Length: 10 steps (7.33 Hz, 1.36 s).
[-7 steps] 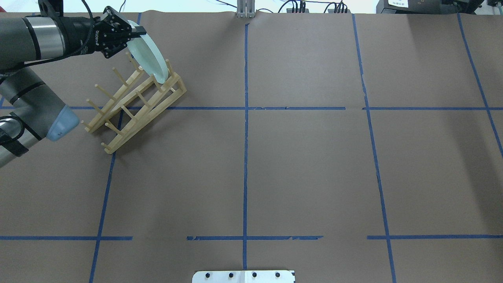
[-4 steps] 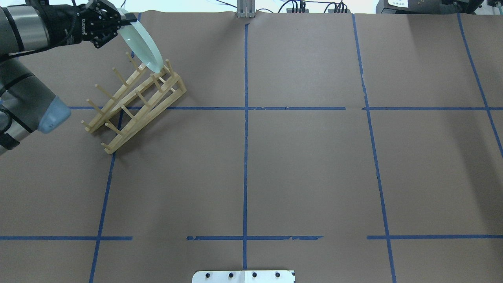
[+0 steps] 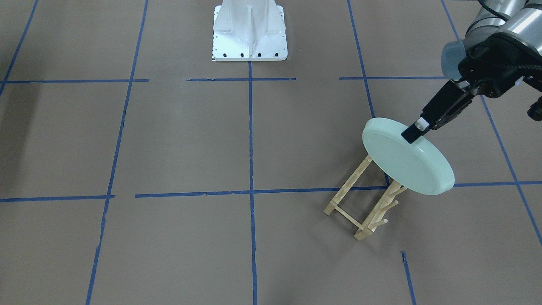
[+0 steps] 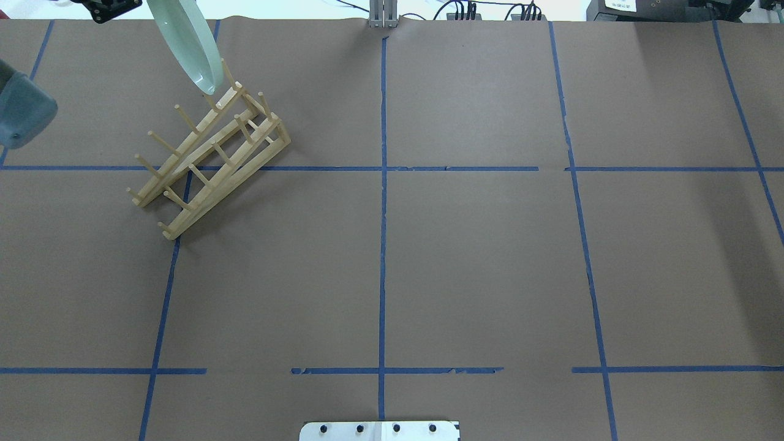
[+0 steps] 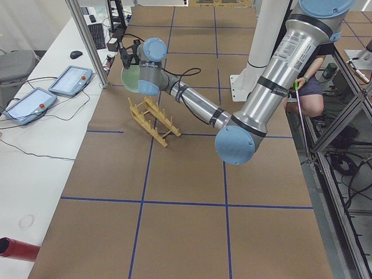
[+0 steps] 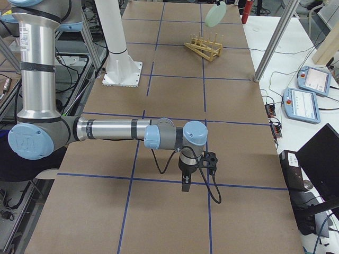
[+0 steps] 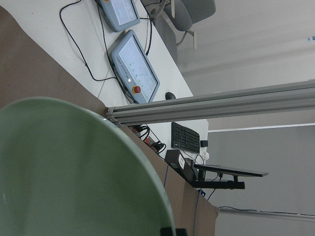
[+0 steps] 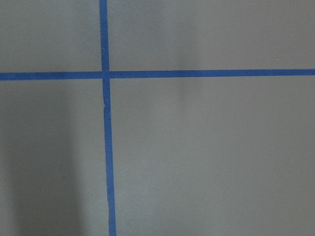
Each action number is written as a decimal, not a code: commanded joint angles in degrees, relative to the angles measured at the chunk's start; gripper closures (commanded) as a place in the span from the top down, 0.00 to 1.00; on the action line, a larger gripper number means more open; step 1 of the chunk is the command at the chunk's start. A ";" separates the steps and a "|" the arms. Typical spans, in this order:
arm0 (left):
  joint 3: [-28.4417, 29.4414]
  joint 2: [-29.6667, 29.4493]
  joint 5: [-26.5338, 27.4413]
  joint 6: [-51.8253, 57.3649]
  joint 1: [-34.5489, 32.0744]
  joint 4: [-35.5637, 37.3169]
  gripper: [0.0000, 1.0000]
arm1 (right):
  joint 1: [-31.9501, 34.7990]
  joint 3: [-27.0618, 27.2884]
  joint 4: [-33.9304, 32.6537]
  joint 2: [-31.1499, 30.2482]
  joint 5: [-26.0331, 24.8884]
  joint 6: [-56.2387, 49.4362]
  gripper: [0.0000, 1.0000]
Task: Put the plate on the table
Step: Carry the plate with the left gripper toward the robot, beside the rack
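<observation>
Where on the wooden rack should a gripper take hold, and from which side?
Probably a side rail of the wooden rack, between two pegs, from above: the rails are thin and the pegs stand up. Prefer the end nearer the robot; the plate in the left gripper hangs over the far end.

One plate [image 3: 406, 159], one wooden peg rack [image 4: 208, 159] and one white robot base [image 3: 250, 29] are recorded for one worktop [image 4: 478, 257]. Two arms are counted, the left arm [image 5: 273, 75] and the right arm [image 6: 106, 129], each fitted with one end effector: the left end effector [image 3: 414, 133] and the right end effector [image 6: 184, 185]. Two touchscreen pendants [image 5: 71, 80], one keyboard [image 5: 97, 36] and one mouse [image 5: 76, 54] are listed on one side bench [image 5: 35, 151].
</observation>
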 commanded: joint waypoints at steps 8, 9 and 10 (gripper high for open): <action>-10.78 -13.04 41.32 37.78 43.61 75.86 0.00 | -0.06 0.00 0.00 0.00 0.00 0.00 1.00; -7.17 -13.22 44.67 37.79 46.96 75.60 0.00 | 0.02 0.00 0.00 0.00 0.00 0.00 1.00; -3.74 -13.22 45.06 37.96 47.87 73.94 0.00 | 0.02 0.00 0.00 0.00 0.00 0.00 1.00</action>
